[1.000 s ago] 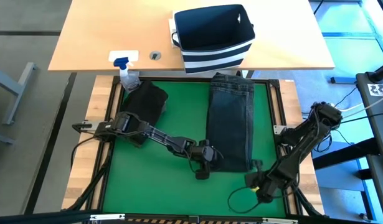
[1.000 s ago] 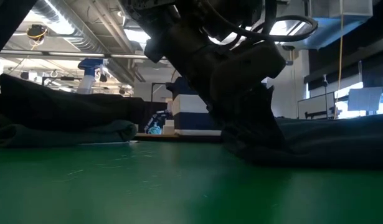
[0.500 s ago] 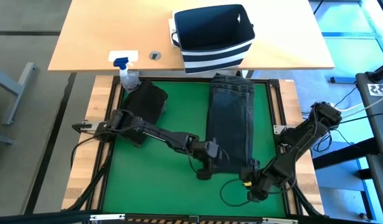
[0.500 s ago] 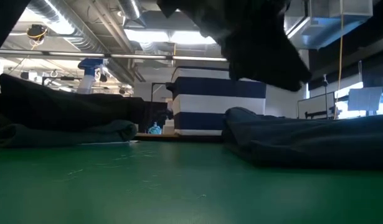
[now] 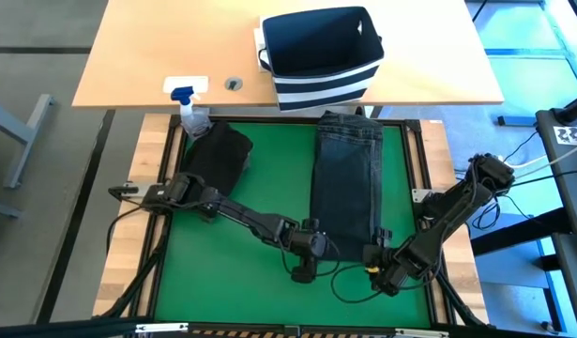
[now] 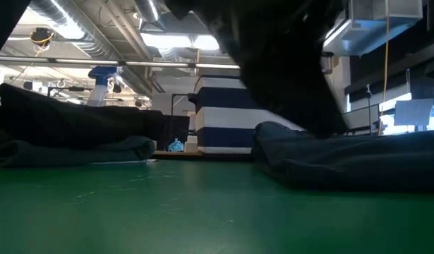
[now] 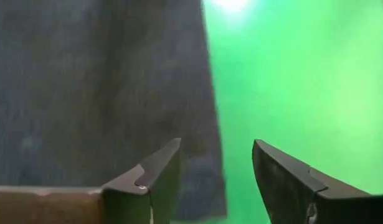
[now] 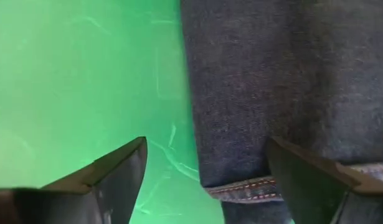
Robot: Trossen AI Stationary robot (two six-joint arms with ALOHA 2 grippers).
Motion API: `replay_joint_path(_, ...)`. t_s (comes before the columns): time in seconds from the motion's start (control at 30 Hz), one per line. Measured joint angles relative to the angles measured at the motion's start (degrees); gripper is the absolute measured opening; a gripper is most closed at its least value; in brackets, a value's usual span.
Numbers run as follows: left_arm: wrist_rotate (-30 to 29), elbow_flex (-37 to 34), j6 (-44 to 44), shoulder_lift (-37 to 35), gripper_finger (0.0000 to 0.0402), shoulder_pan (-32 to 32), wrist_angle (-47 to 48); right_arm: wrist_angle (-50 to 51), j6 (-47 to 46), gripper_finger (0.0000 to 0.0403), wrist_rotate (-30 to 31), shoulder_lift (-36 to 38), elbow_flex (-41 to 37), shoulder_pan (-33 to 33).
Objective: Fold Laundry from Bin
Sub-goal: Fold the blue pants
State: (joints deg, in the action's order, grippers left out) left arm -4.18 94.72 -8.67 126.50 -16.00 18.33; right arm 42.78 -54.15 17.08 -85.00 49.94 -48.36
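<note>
Folded dark jeans (image 5: 347, 183) lie lengthwise on the green mat, one end near the bin (image 5: 321, 56). A black garment (image 5: 220, 152) lies folded well to their left. The striped navy bin stands upright on the bench.

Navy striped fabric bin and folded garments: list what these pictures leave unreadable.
- Navy striped fabric bin: the high view shows only dark shadow inside, so its contents cannot be made out.
- Low view: a dark arm blocks the bin's right part.
- Folded dark denim garment: its near end lies under the left gripper and right gripper.
- Folded black garment: type unreadable; an arm overlaps it.
</note>
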Motion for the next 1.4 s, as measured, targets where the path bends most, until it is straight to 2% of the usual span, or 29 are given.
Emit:
replay_joint_path(0.17,-3.2,-0.1,-1.2,2.6,0.0208,-1.0,1.6,-1.7,4.7,0.0328,1.1,-1.6,-2.0,0.0)
replay_joint_path(0.3,-5.6,0.1,-0.4,4.5,0.0208,-1.1,1.0,-1.3,6.5,0.0316,1.4,-3.1,-2.8,0.0)
replay_joint_path(0.43,-11.2,0.2,0.0,5.4,0.0208,-1.1,1.1,-1.2,7.3,0.0302,1.4,-4.4,-2.8,0.0)
replay_joint_path(0.53,-12.2,0.2,1.1,5.5,0.0206,-0.8,1.0,-1.2,7.7,0.029,1.2,-5.7,-2.8,0.0)
replay_joint_path(0.63,-13.5,0.2,2.4,5.5,0.0194,-0.7,1.0,-0.8,8.1,0.0276,1.0,-6.7,-2.8,0.0)
replay_joint_path(0.77,-14.0,0.2,3.3,5.5,0.0148,-0.3,1.2,-0.5,8.1,0.0253,1.0,-7.0,-2.8,0.0)
replay_joint_path(0.97,-15.0,0.1,5.1,5.6,0.0043,0.6,1.4,0.2,8.1,0.0192,3.6,-7.0,-4.5,0.0)
replay_joint_path(1.03,-15.0,0.1,5.9,5.6,0.002,0.9,1.5,-0.3,7.6,0.0164,3.8,-6.8,-6.0,0.0)
replay_joint_path(1.3,-13.5,0.0,5.6,4.9,0.002,1.4,2.7,1.0,6.2,0.0033,5.4,-6.9,-6.9,0.0)
replay_joint_path(1.4,-10.9,0.0,2.8,3.2,0.002,0.9,4.9,1.6,5.9,0.0019,4.6,-7.1,-4.5,0.0)
